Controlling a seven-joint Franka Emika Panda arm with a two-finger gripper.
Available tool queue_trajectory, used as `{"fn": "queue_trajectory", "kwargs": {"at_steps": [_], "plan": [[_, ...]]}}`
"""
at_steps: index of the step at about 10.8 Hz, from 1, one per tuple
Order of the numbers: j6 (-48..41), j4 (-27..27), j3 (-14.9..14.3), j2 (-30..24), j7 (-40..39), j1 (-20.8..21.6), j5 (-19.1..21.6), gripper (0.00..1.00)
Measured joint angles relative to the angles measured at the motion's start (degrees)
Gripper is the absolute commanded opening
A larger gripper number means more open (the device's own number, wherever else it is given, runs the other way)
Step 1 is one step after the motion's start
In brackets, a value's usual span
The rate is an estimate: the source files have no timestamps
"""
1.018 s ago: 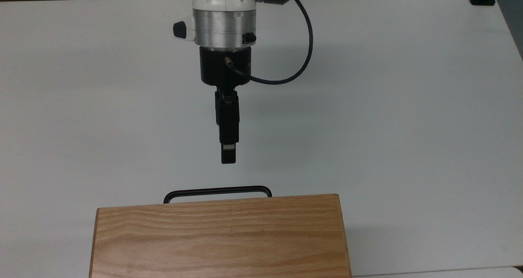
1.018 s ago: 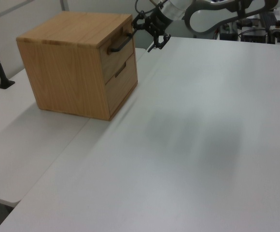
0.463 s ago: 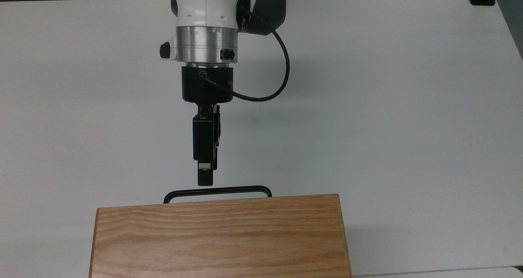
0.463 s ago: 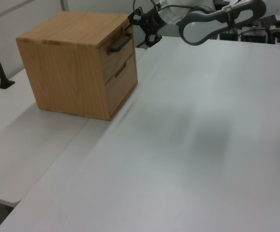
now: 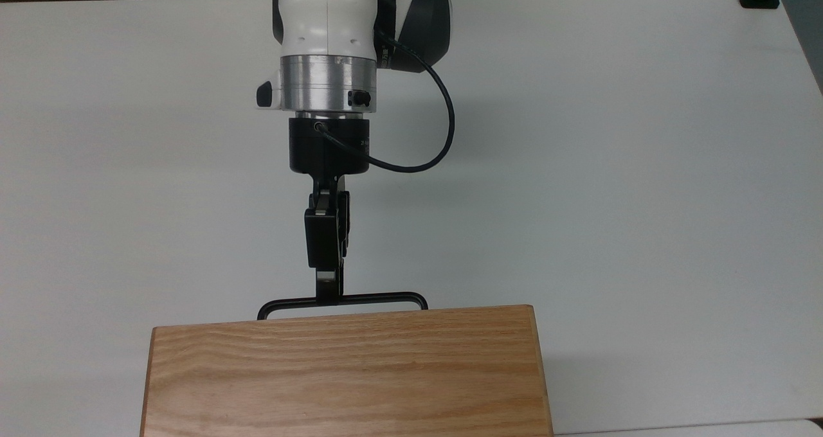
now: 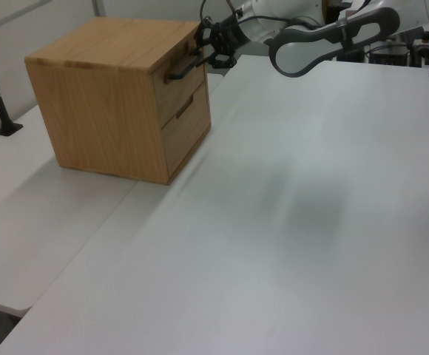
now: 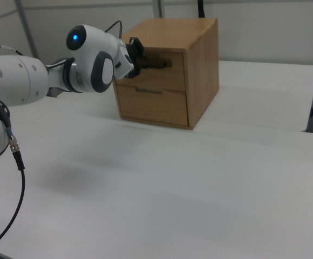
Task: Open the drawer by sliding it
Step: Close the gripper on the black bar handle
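Reaching the black handle (image 5: 360, 298) of the upper drawer (image 7: 164, 74) is the step in hand. The gripper (image 5: 326, 294) has its tip at the bar, a little toward the top view's left of the middle. The jaws stand one above the other, so I cannot tell if they are spread or already pinching the bar. The drawer sits shut in the wooden cabinet (image 6: 103, 111), at the table's (image 5: 611, 167) edge. I judge the next move needs a firm hold on the bar, then a straight pull away from the cabinet.
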Motion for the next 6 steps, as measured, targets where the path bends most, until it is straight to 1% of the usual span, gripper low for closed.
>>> {"fn": "queue_trajectory", "kwargs": {"at_steps": [1, 2, 3, 6], "plan": [[0.0, 0.3, 0.0, 0.4, 0.0, 0.0, 0.0, 0.36], [0.0, 0.4, 0.0, 0.7, 0.0, 0.0, 0.0, 0.35], [0.0, 0.5, 0.0, 1.1, 0.0, 0.0, 0.0, 0.29], [0.0, 0.7, 0.1, 1.6, 0.1, 0.0, 0.0, 0.01]]}}
